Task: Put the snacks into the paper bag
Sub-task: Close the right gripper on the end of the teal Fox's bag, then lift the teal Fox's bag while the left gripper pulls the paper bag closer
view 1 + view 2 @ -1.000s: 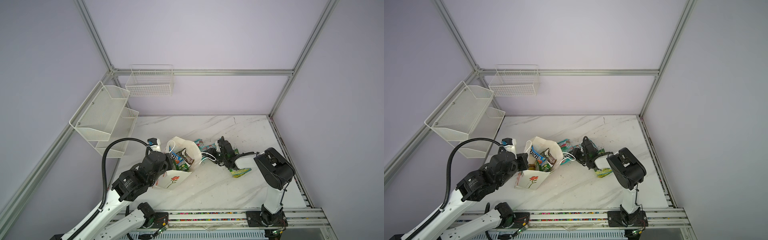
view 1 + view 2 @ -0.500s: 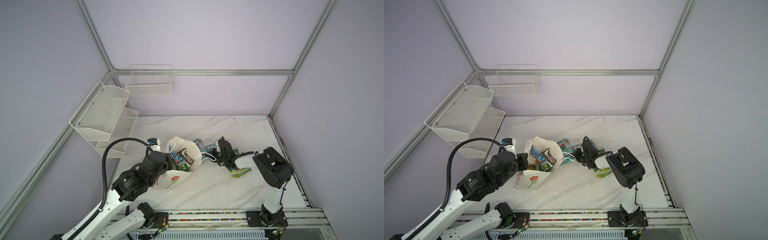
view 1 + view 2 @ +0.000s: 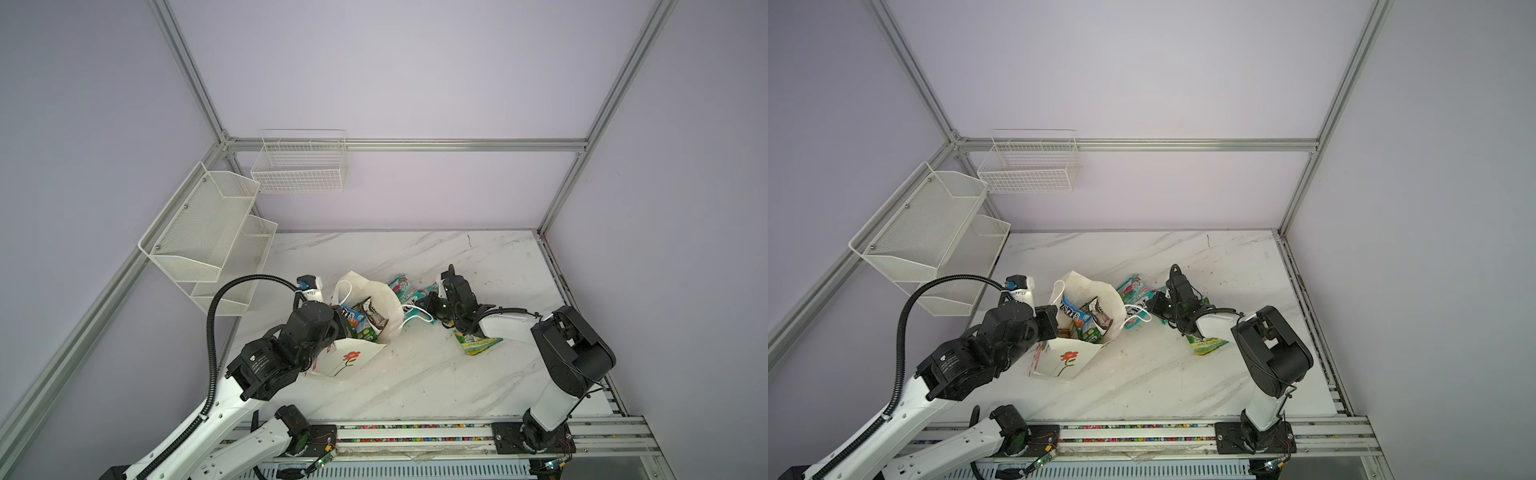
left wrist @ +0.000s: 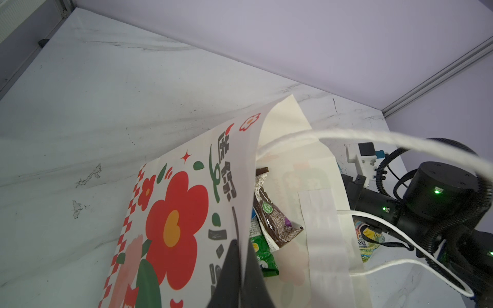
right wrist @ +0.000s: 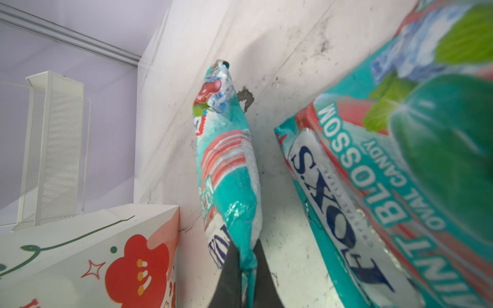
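The paper bag (image 3: pixel 353 361) (image 3: pixel 1064 360) leans on the marble table with its mouth held wide. My left gripper (image 4: pixel 241 246) is shut on its printed left rim (image 4: pixel 173 213). Inside the bag lie a blue M&M's packet (image 3: pixel 351 313), a dark brown bar (image 4: pixel 274 218) and a green pouch (image 4: pixel 262 256). Right of the bag, my right gripper (image 5: pixel 246 249) (image 3: pixel 430 303) is shut on the end seal of a teal FOX'S pouch (image 5: pixel 229 165). A second teal pouch (image 5: pixel 373 186) lies beside it. A yellow-green pouch (image 3: pixel 478 343) (image 3: pixel 1208 344) lies under the right forearm.
A white wire basket (image 3: pixel 301 166) hangs on the back wall and a white mesh rack (image 3: pixel 208 232) on the left wall. The bag's loose cord handle (image 3: pixel 417 313) trails toward the right gripper. The arms' mounting rail (image 3: pixel 415 432) runs along the front edge.
The right gripper's jaws have closed on the teal pouch. The left arm and the bag have hardly moved.
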Robot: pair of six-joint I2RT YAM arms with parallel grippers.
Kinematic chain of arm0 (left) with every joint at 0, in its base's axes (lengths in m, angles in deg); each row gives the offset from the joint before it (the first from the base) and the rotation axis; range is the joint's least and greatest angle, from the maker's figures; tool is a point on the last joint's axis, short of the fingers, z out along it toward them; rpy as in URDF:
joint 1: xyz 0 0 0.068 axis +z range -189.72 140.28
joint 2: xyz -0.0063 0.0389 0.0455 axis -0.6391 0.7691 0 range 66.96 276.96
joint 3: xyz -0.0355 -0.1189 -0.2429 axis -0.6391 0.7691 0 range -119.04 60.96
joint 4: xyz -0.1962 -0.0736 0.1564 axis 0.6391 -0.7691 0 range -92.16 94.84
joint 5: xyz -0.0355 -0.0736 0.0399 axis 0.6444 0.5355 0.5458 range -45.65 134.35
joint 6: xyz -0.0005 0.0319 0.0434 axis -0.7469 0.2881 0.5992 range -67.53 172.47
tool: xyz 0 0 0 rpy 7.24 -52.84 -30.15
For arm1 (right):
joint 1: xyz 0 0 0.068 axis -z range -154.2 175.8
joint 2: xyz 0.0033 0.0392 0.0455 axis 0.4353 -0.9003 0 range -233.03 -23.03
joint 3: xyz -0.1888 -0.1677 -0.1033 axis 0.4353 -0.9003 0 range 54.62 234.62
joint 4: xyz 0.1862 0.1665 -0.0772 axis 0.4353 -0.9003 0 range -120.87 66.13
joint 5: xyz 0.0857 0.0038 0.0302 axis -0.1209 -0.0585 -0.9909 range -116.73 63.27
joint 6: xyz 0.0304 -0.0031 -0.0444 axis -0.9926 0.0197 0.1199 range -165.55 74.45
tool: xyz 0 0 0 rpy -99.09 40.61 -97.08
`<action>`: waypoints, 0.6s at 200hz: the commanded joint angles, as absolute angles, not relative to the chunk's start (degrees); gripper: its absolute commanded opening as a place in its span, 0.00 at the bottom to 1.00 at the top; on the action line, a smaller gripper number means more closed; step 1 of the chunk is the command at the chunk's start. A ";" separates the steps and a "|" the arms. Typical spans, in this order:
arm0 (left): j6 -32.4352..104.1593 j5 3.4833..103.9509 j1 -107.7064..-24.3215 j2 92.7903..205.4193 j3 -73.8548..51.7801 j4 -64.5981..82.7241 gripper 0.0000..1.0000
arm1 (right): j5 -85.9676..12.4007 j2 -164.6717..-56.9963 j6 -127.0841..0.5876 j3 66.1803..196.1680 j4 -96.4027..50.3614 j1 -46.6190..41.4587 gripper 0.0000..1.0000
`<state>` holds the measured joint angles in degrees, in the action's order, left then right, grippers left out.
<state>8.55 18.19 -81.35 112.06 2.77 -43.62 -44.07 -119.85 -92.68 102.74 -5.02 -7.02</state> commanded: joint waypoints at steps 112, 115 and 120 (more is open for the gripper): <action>8.61 18.96 -80.95 112.76 2.43 -41.39 0.00 | -40.41 -103.82 -88.33 105.39 -14.17 -6.80 0.00; 8.61 19.06 -80.95 112.80 2.43 -41.39 0.00 | -40.44 -103.60 -88.25 105.53 -14.31 -6.80 0.00; 8.61 19.20 -80.95 112.92 2.26 -41.34 0.00 | -40.48 -103.42 -88.08 105.79 -14.73 -6.80 0.00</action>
<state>8.53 18.78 -81.35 112.76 2.75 -42.90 -40.73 -105.66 -89.36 102.94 -14.35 -7.02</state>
